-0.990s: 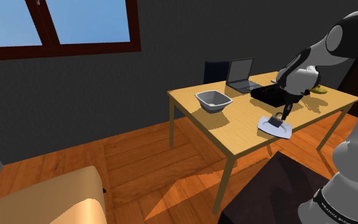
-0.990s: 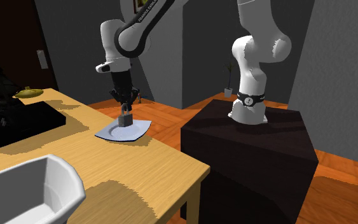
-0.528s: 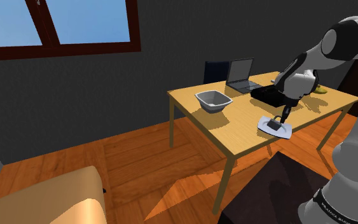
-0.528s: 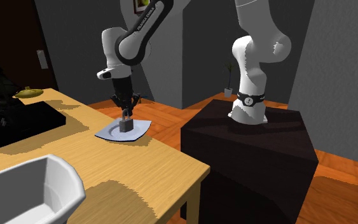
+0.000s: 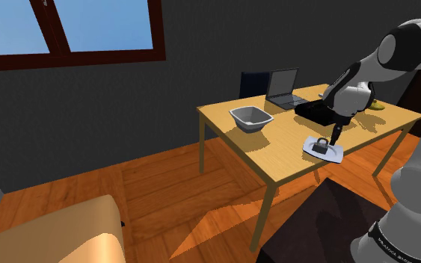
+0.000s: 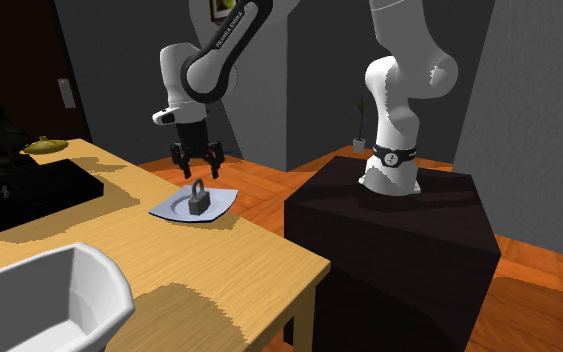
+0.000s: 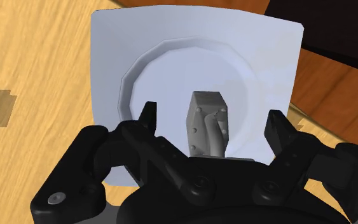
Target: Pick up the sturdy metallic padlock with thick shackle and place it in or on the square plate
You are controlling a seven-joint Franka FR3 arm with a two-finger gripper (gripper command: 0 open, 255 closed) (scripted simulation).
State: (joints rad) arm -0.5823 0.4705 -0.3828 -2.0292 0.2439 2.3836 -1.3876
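The padlock (image 6: 199, 199) is set upright in the plate's (image 6: 172, 211) hollow, with the end effector (image 6: 197, 167) spread apart above the plate, so placement is judged done.

gripper (image 6: 197, 167): black, fingers apart, just above the padlock, not touching it.
padlock (image 6: 199, 203): grey, standing up in the middle of the plate.
plate (image 6: 225, 198): pale, square, near the table's edge.
table (image 6: 219, 262): light wood.
bowl (image 6: 49, 300): white, close to the camera.
black box (image 6: 39, 190): holds a dark shape, maybe a small statue.
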